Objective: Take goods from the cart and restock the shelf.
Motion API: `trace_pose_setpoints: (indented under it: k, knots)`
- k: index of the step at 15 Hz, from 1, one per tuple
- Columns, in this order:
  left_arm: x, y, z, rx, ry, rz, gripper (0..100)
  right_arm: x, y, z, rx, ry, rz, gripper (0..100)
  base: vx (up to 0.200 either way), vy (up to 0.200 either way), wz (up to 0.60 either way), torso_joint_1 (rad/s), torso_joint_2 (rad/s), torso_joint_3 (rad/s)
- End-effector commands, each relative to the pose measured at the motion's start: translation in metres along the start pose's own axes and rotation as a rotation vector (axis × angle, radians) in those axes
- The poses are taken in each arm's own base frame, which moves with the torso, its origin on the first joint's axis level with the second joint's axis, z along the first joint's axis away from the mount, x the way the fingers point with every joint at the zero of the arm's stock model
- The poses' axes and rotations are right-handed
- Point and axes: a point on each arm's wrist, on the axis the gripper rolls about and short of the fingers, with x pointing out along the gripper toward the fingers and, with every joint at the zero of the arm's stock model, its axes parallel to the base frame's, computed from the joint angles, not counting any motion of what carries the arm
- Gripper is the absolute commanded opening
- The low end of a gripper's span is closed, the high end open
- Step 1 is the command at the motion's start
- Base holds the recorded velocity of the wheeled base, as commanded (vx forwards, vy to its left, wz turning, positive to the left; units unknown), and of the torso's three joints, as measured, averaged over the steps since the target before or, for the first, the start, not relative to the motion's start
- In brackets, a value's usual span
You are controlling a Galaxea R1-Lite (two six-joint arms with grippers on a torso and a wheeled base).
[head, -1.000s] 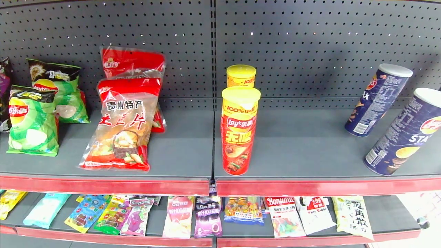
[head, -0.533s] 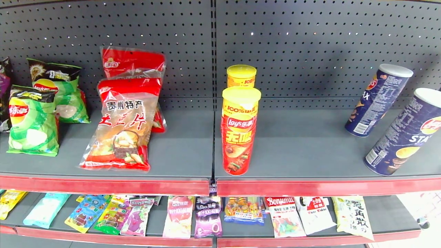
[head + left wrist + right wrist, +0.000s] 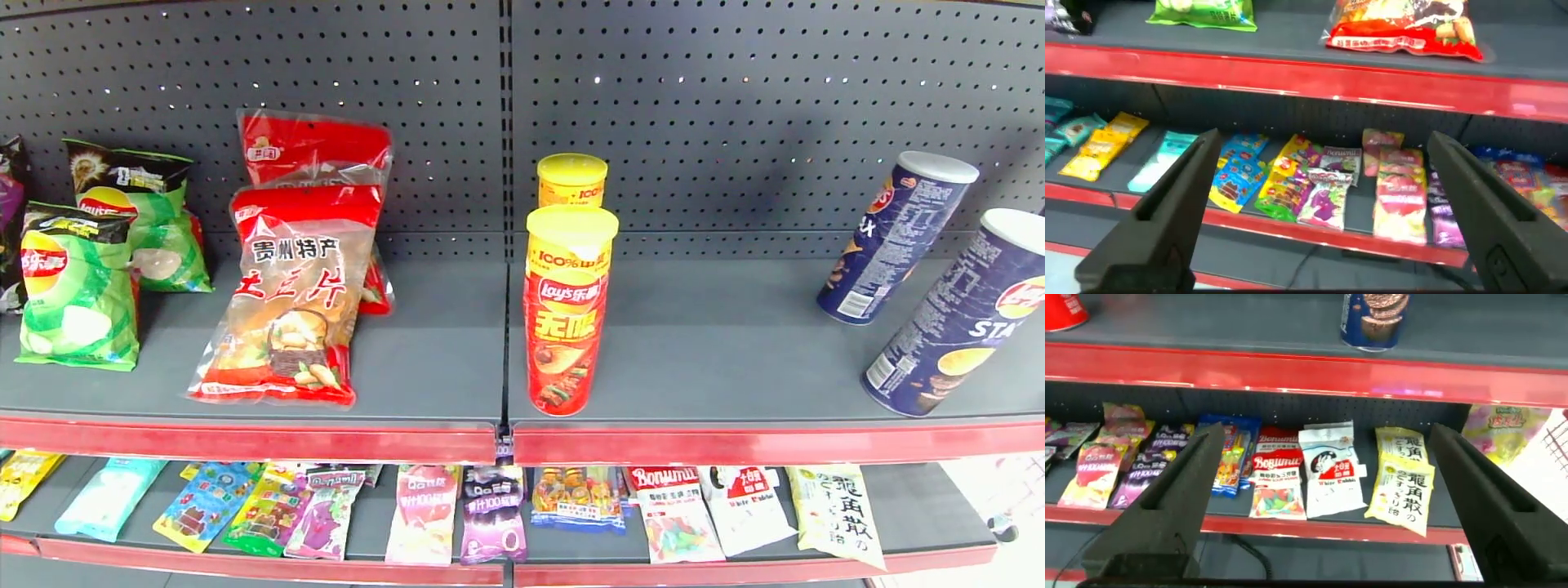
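Note:
The upper grey shelf [image 3: 702, 351] with a red front edge carries two green chip bags [image 3: 77, 286] at the left. To their right come two red snack bags [image 3: 286, 310], a red chip canister [image 3: 567, 327] with a second one [image 3: 571, 180] behind it, and two blue canisters [image 3: 894, 237] at the right. My left gripper [image 3: 1323, 139] hangs open and empty in front of the lower shelf, below the red snack bag [image 3: 1404, 28]. My right gripper [image 3: 1327, 429] is also open and empty, facing the lower shelf below a blue canister [image 3: 1376, 318].
The lower shelf [image 3: 922, 506] holds a row of several flat candy and snack packets [image 3: 490, 506]. A perforated back panel [image 3: 735, 106] closes the shelf behind. Bare shelf space lies between the red and blue canisters. White wire mesh [image 3: 1552, 461] shows at the far right.

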Motion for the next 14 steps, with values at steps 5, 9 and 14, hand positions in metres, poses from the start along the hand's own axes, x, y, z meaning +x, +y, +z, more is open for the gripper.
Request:
trace_pose_setpoints:
  k: [5, 9, 14]
  knots:
    - [0.0002, -0.0001, 0.0001, 0.001, 0.003, -0.002, 100, 0.0004, -0.0011, -0.0008, 0.022, 0.013, -0.049, 100, -0.12, 0.0, 0.0, 0.007, 0.0, 0.001]
    - [0.0002, -0.0002, 0.0001, 0.003, 0.003, -0.007, 100, 0.0004, -0.0004, -0.0007, 0.016, 0.012, -0.018, 100, -0.05, 0.0, 0.0, -0.001, 0.0, 0.001]
    - [0.0002, -0.0002, 0.0001, 0.003, 0.003, -0.008, 100, 0.0004, -0.0003, -0.0006, 0.009, 0.01, -0.015, 100, 0.0, -0.12, 0.0, 0.001, 0.0, 0.002]
